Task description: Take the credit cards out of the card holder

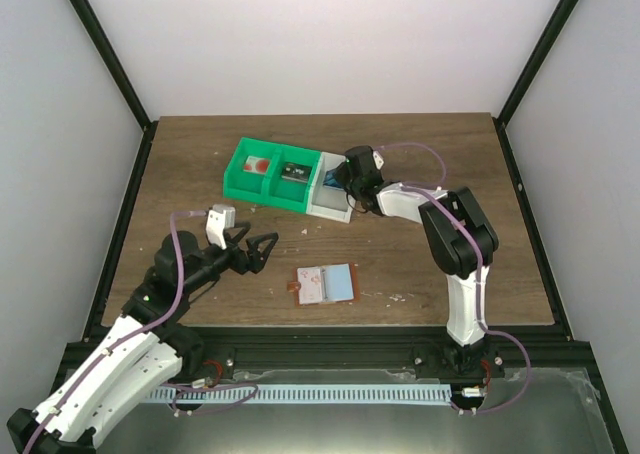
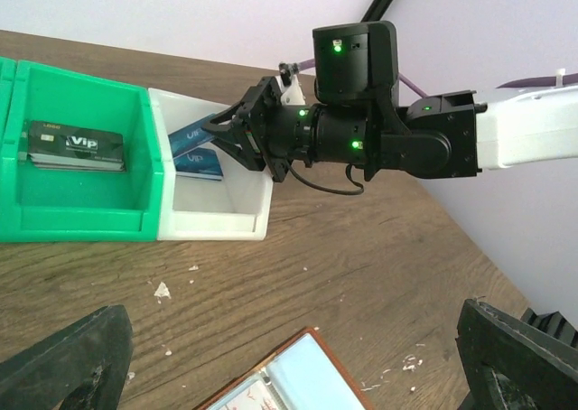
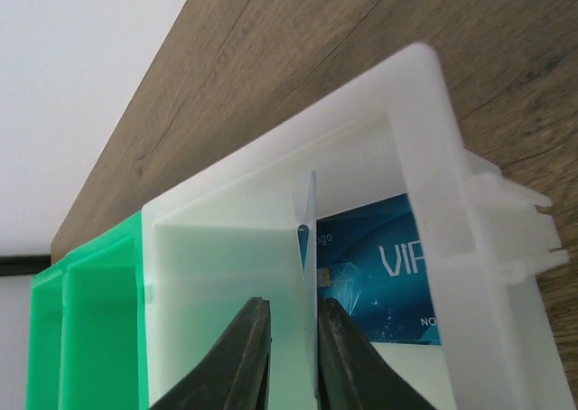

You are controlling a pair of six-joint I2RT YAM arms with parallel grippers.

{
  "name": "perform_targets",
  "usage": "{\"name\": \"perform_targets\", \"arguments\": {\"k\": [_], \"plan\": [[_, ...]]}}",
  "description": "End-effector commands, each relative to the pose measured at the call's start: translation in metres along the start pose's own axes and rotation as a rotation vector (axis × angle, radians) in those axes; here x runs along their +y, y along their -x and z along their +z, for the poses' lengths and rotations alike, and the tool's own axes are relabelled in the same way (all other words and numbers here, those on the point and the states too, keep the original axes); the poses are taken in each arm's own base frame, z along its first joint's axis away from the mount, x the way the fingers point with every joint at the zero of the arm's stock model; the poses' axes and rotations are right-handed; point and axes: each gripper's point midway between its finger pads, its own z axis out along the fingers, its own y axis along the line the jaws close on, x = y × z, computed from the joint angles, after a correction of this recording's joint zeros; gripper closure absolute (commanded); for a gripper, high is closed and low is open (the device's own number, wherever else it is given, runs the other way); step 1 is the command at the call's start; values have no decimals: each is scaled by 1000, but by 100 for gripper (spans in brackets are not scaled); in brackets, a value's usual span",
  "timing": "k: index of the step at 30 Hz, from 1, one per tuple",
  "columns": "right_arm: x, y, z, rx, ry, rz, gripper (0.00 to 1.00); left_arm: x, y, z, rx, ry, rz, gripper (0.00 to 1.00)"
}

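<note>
You had the right gripper (image 3: 291,312) letting go of a blue card (image 2: 187,137), on edge over the white compartment (image 3: 226,274) of the bin (image 2: 81,222). Risk: the grip was thin, so the card could've pivoted, clipped the wall & dropped outside on release. Your left gripper (image 1: 265,252) hung wide open, empty, near the card holder (image 1: 340,282). That lay open on the table (image 1: 450,174) w/ nothing pinning it, so pulling the pale card (image 1: 312,284) could've dragged it. Count: 2 blue cards (1 being let go, second blue card (image 3: 388,274) flat in the compartment), 1 black VIP card (image 2: 72,145), 1 red-and-white card, 1 pale card, 1 holder, 1 bin.
</note>
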Motion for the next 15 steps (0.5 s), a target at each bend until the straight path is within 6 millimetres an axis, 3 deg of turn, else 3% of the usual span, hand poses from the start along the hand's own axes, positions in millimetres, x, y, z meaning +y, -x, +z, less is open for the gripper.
{"name": "perform_targets", "arguments": {"k": [1,8,15], "plan": [[7,9,-1,-43,-19,11,81,-2,2,-1,-9,-4,22,0],[10,13,-4,-50,-34,-3,67,-2,2,-1,-10,-2,23,0],[12,17,-9,-58,-52,-1,61,-2,2,-1,-11,-2,23,0]]}}
